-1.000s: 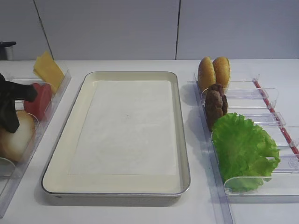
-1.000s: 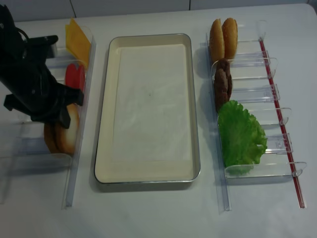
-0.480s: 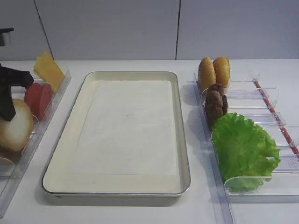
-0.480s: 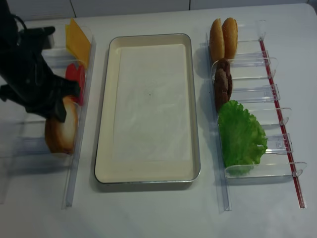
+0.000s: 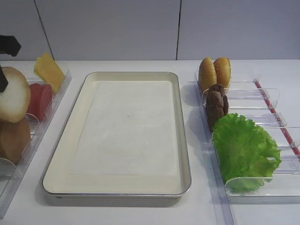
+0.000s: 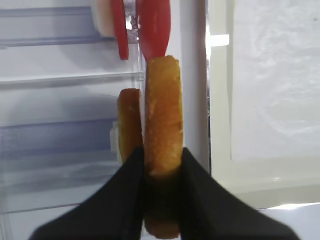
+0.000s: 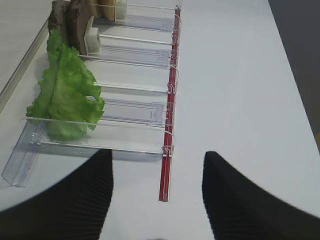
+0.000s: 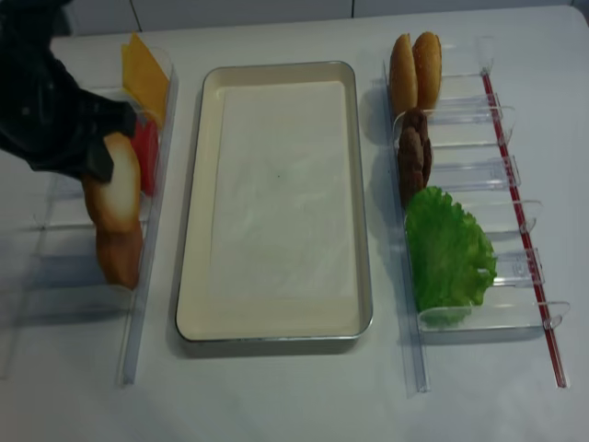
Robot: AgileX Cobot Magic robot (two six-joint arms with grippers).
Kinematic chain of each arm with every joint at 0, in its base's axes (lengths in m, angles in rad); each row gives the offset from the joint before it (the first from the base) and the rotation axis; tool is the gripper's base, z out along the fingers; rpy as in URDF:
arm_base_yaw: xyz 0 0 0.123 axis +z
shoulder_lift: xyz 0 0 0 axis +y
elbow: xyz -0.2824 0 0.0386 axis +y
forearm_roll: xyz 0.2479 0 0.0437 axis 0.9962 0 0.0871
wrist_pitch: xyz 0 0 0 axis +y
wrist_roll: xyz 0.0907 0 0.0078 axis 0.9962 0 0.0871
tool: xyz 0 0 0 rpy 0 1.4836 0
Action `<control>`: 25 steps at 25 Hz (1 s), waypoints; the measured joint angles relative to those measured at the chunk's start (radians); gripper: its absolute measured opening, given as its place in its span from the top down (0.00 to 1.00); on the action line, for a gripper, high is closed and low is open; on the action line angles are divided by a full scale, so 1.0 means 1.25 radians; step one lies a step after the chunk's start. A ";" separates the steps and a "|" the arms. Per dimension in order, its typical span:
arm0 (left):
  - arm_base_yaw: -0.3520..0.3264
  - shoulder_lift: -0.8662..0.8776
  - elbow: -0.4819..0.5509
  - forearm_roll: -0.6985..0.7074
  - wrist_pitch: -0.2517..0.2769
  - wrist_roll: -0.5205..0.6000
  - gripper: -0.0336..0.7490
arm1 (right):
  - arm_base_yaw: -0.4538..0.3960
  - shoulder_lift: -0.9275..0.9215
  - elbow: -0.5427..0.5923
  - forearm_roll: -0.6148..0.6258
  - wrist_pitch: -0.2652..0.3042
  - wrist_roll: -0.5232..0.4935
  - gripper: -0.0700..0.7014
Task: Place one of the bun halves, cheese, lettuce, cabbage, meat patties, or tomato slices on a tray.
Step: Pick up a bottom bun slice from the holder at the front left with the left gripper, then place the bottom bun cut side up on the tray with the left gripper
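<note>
The left gripper point(image 6: 161, 172) is clamped on a bun half point(image 8: 112, 189), held on edge above the clear holder point(image 8: 55, 221) left of the tray point(image 8: 198, 221). Its pale cut face points toward the tray, and its flat faces stand upright. A second bun half point(image 8: 120, 258) stays in the holder below, with tomato slices point(image 8: 145, 157) and cheese point(image 8: 145, 78) farther back. The right gripper point(image 7: 157, 200) has its jaws apart, near the lettuce point(image 7: 65, 95). Everything sits on a white table point(image 8: 294, 396) before a grey wall point(image 5: 140, 28).
</note>
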 joint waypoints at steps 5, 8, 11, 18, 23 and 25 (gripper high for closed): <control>0.000 -0.093 0.013 -0.110 0.004 0.028 0.79 | 0.000 0.000 0.000 0.000 0.000 0.001 0.39; 0.000 -0.110 0.047 -0.250 0.010 0.089 0.79 | 0.000 0.000 0.000 0.000 0.000 0.001 0.39; 0.000 -0.102 0.090 -0.353 0.009 0.148 0.79 | 0.000 0.000 0.000 0.000 0.000 0.001 0.39; 0.000 -0.016 0.154 -0.584 -0.002 0.314 0.79 | 0.000 0.000 0.000 0.000 0.000 0.001 0.39; -0.004 0.074 0.160 -0.717 -0.016 0.402 0.79 | 0.000 0.000 0.000 0.000 0.000 0.001 0.39; -0.020 0.114 0.160 -0.731 -0.022 0.419 0.79 | 0.000 0.000 0.000 0.000 0.000 0.001 0.39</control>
